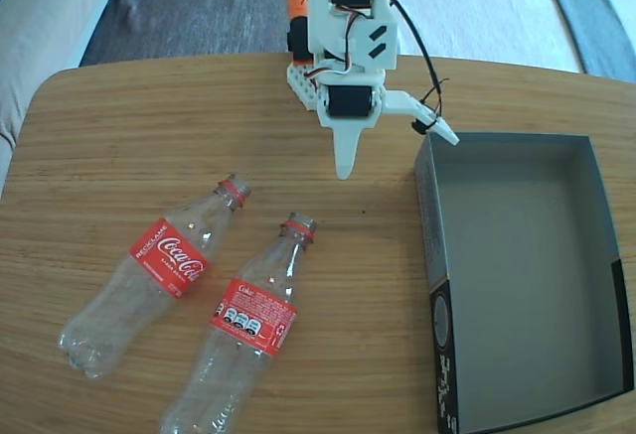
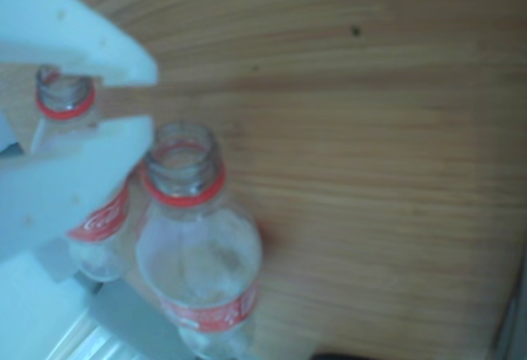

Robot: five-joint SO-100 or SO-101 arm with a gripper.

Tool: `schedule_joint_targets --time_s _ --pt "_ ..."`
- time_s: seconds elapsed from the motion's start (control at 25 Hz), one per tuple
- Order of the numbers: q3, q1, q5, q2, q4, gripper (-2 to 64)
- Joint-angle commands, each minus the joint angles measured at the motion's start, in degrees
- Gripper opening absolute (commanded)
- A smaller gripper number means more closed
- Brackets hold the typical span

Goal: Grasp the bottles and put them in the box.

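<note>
Two clear bottles with red labels and red neck rings lie on the wooden table in the fixed view. The left bottle (image 1: 164,260) and the right bottle (image 1: 253,320) are side by side, open necks pointing up-right toward the arm. The box (image 1: 527,285), dark grey inside with a black outer side, stands at the right with nothing in it. My white gripper (image 1: 399,156) hangs open above the table between the bottle necks and the box, holding nothing. In the wrist view my gripper (image 2: 152,99) sits at the left. One bottle (image 2: 198,253) lies below it, and the other bottle's neck (image 2: 64,96) shows between the fingers.
The table (image 1: 149,126) has a rounded far-left corner, with its back edge passing beneath the arm. Grey and pale cushions (image 1: 50,7) lie beyond that edge. The box's near end reaches the table's front right edge.
</note>
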Motion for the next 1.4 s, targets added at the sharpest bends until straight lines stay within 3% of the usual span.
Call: schedule_joint_targets --time_s 0.0,1.36 --pt "-0.5 0.2 0.0 0.4 -0.1 -0.1" --pt "-1.1 -0.1 0.4 0.4 -1.1 -0.2"
